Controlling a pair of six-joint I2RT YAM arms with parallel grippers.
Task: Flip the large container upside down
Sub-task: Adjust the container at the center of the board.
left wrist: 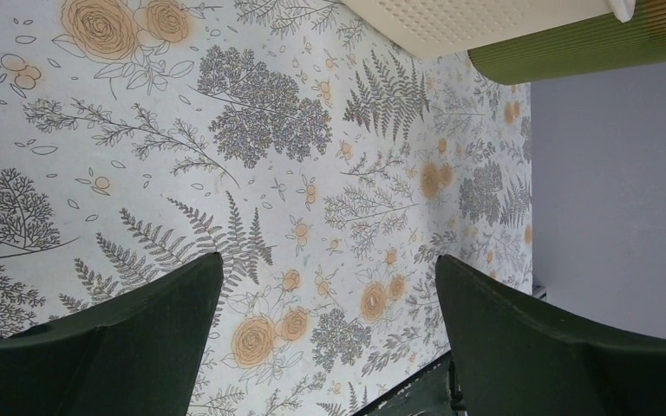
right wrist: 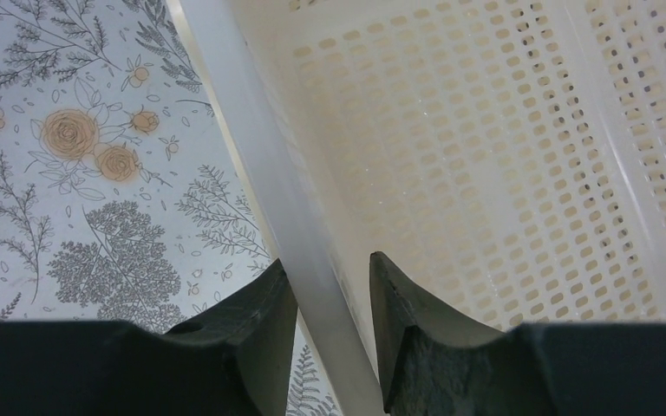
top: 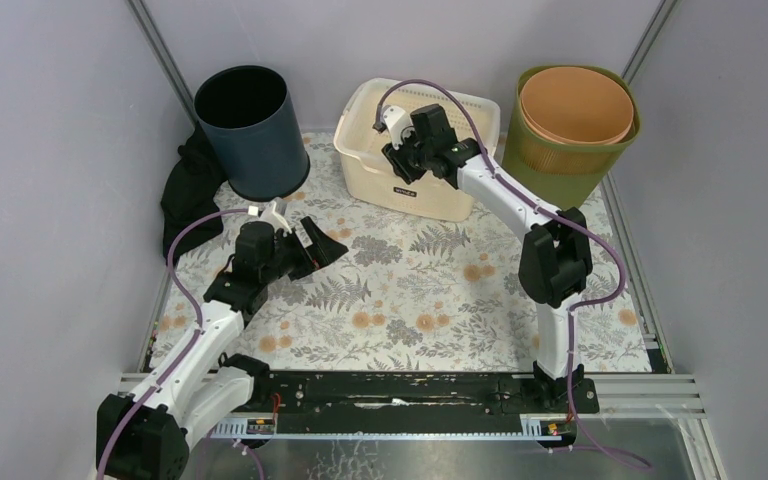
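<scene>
Cream basket lies long axis left-right; right claw straddles its near rim, not yet closed on it; left claw released, well apart

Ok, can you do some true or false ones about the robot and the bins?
1. The right end effector has the rim of the cream basket between its fingers. True.
2. The left end effector is holding the blue bin. False: it is open, over the flowery table.
3. An orange bin sits inside the green bin. True.
4. The cream basket is upside down. False: its open side faces up.
</scene>
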